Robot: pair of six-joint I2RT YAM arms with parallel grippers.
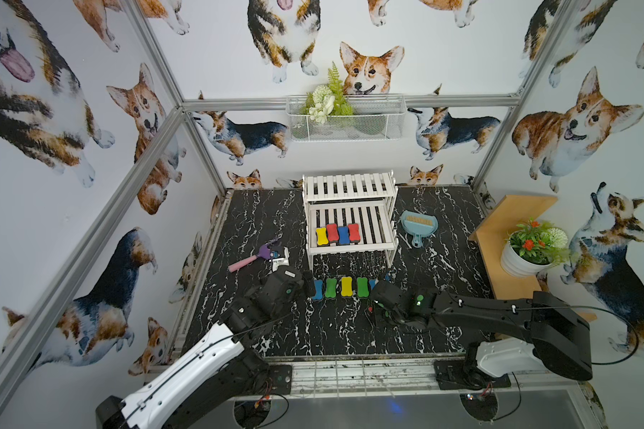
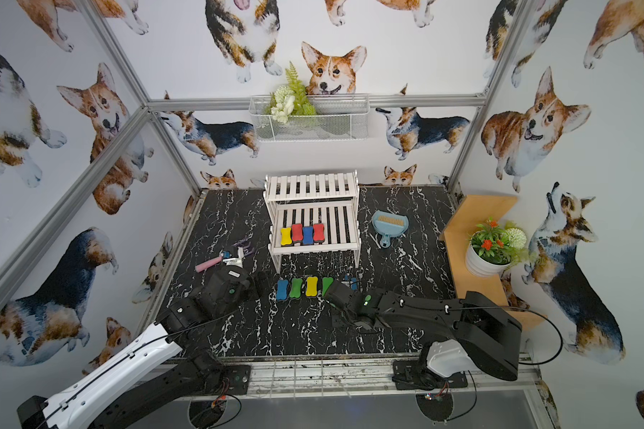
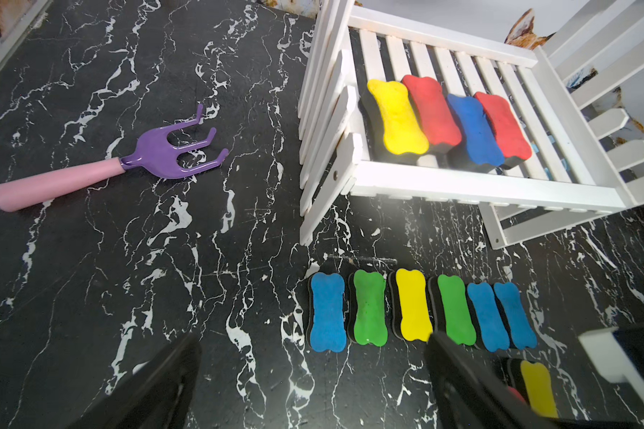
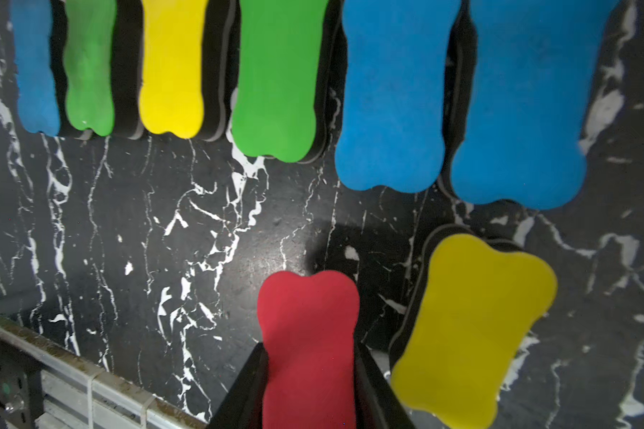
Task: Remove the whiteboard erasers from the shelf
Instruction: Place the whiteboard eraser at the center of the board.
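The white slatted shelf point(image 1: 350, 248) point(image 2: 315, 247) point(image 3: 480, 189) stands at the back of the black marble table. On its lower tier lie several whiteboard erasers side by side: yellow point(image 1: 321, 236) point(image 3: 396, 117), red point(image 3: 430, 107), blue point(image 3: 473, 130) and red point(image 3: 502, 126). In front of the shelf, a row of blue, green and yellow erasers point(image 1: 346, 286) point(image 3: 411, 304) point(image 4: 172, 67) lies on the table. My right gripper point(image 4: 309, 347) point(image 1: 374, 297) is shut on a red eraser point(image 4: 307, 315), low beside a loose yellow eraser point(image 4: 469, 327). My left gripper point(image 3: 311, 343) point(image 1: 307, 284) hovers open over the row's left end.
A purple hand rake with a pink handle point(image 1: 253, 256) point(image 3: 90, 174) lies left of the shelf. A light-blue dustpan point(image 1: 419, 224) sits to its right. A tan wooden shelf point(image 1: 499, 237) carries a potted plant point(image 1: 525, 256). A wire basket point(image 1: 344, 119) hangs on the back wall.
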